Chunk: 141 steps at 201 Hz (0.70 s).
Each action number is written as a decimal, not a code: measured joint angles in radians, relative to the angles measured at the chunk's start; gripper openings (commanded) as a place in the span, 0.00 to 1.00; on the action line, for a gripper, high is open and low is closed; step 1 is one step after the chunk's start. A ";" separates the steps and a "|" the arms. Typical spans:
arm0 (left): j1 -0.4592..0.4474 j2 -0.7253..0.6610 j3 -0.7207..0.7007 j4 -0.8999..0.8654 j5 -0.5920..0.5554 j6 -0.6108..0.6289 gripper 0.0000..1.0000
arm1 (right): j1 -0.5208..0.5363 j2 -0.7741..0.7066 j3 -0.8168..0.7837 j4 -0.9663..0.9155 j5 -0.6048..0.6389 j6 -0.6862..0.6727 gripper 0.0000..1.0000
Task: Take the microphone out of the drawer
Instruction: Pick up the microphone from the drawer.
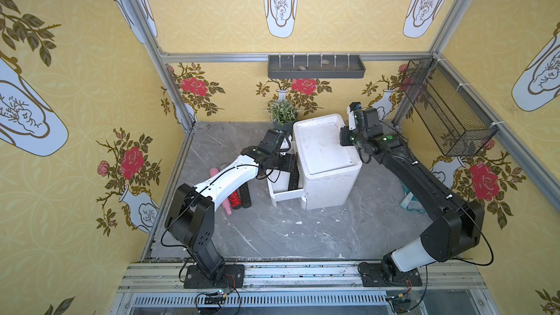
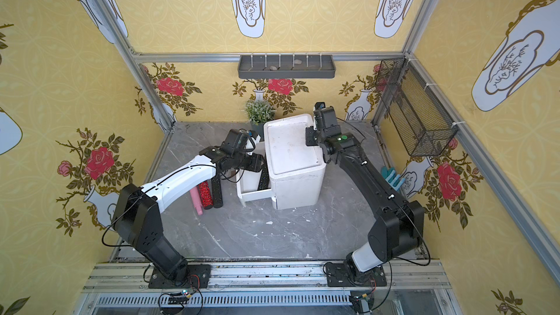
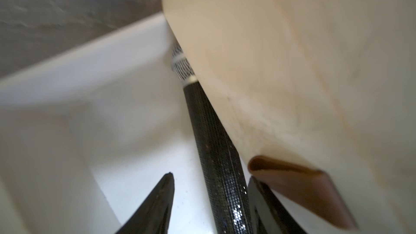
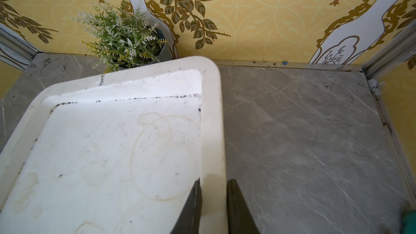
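Black microphone [image 3: 213,142] lay in drawer [image 3: 90,68], my left claw [image 3: 210,176] half-open round it, no grip; right claw [image 4: 215,181] pinched cabinet [image 4: 112,154] rim.

Glittery microphone [image 3: 212,142], smooth plastic drawer [image 3: 139,172] and cabinet [image 4: 211,120]

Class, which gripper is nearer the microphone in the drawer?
Left. The left gripper straddles the microphone in the drawer; the right gripper clamps the cabinet at its opposite rim.

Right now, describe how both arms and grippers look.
Left arm: black joints, white forearm shell, black cable along it. Right arm: white shell near the base, black forearm, green dots at the wrist, looping black cable. Left gripper and right gripper: dark, tapering to points.
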 measured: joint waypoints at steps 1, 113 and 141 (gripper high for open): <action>-0.001 0.000 -0.002 -0.002 0.004 0.000 0.58 | 0.000 0.000 0.000 0.000 0.000 0.000 0.16; -0.044 0.050 -0.002 -0.058 0.010 -0.037 0.58 | 0.000 -0.013 -0.012 0.008 -0.002 0.001 0.16; -0.079 0.096 0.052 -0.127 -0.114 -0.057 0.58 | 0.000 -0.017 -0.016 0.012 0.008 0.004 0.16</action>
